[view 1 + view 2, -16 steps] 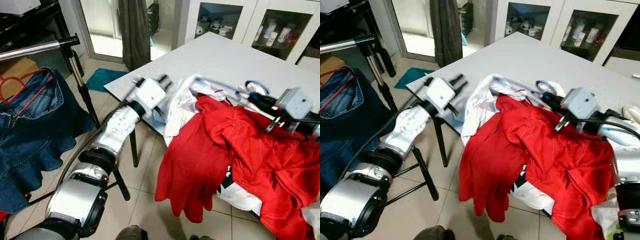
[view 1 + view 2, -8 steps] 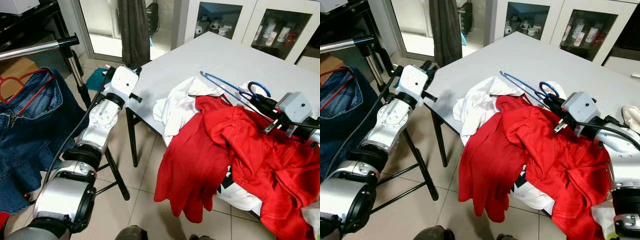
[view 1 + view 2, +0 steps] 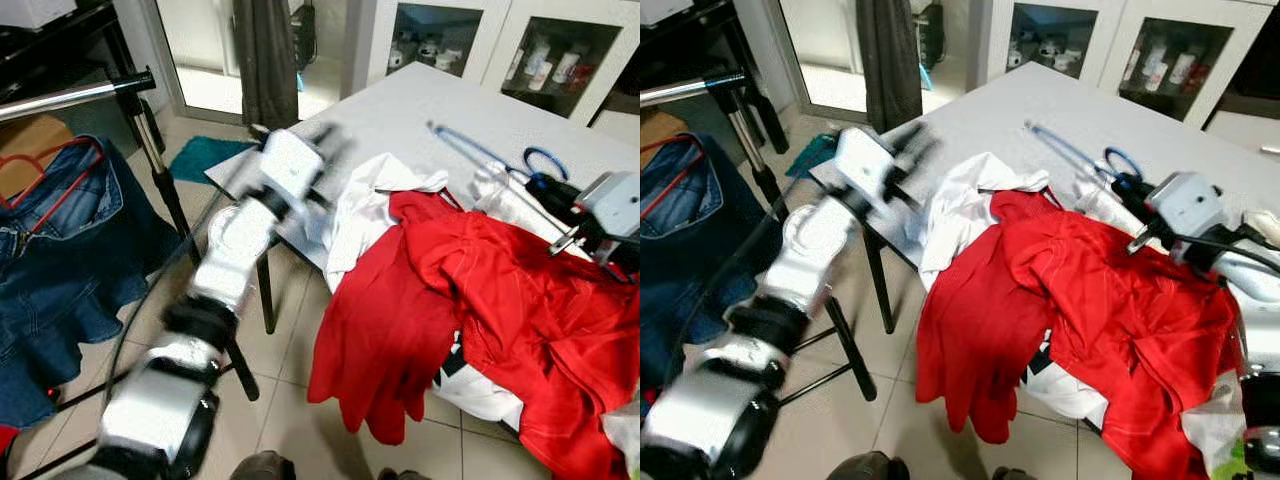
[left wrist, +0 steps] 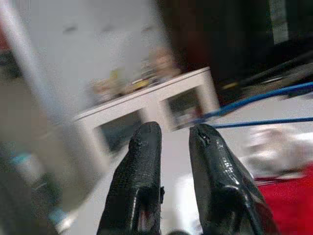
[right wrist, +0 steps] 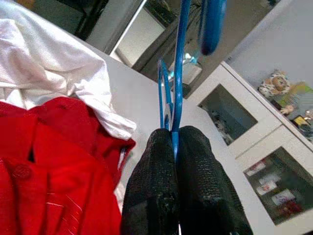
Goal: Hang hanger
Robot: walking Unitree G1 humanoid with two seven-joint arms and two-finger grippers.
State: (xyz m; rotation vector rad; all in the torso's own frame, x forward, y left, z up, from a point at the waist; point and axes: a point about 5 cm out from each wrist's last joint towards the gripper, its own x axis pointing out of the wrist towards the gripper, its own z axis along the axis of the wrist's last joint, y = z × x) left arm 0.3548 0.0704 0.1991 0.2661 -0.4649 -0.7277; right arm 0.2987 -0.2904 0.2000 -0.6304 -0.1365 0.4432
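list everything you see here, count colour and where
thin blue wire hanger: one, blue, lifted over the table, pinched in the right gripper
red shirt: one, red, heaped on the table's near edge, hanging off it
white garment: one, white, under and beside the red shirt
grey table: one, grey, centre
denim skirt on a red hanger: one, blue, hanging at far left
metal clothes rail: one, silver, upper left
left gripper: one, black, empty, near the table's corner
right gripper: one, black, shut on the hanger
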